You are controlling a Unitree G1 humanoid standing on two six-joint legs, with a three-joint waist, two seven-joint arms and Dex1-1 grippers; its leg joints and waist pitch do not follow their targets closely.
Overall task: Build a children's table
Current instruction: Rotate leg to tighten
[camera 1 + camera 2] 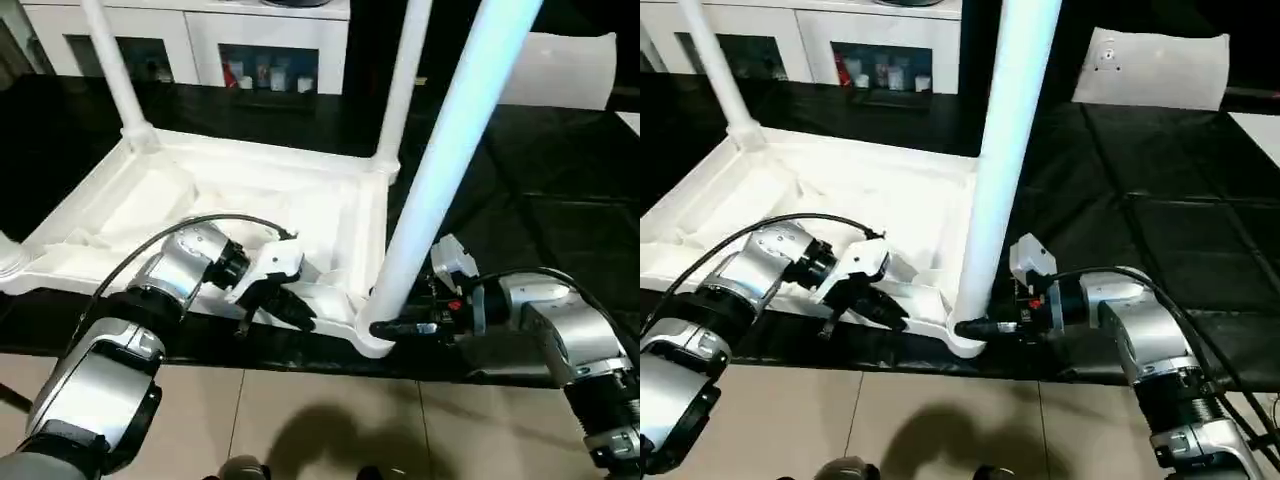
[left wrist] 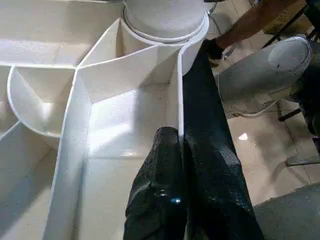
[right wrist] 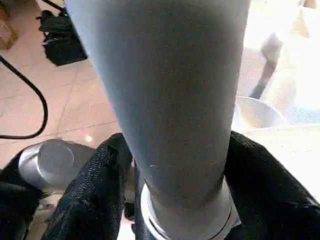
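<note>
The table top (image 1: 230,200) lies upside down on the black mat (image 1: 1160,230), ribbed underside up, its near edge along the mat's edge, tan floor tiles (image 1: 330,420) showing below. Three legs stand up from it: one at the far left corner (image 1: 115,70), one at the far right (image 1: 403,80), and a big one close to the camera, the near right leg (image 1: 450,170), seated in the corner socket (image 1: 372,340). Behind, a white cabinet (image 1: 220,45) with glass doors, and off to the right a flat white panel (image 1: 1155,68) with a small round fitting. Now the right gripper (image 1: 400,328), level at the base of that near leg: its wrist view shows what the head views can't, a black finger (image 3: 87,192) on each side of the leg just above the socket, jaws spread to the leg's width around it. The left gripper (image 1: 285,305) sits on the near rim; its wrist view has both fingers (image 2: 165,190) pinched almost together on the thin rim wall (inner one inside the tray, outer one outside). No readable writing anywhere.
</note>
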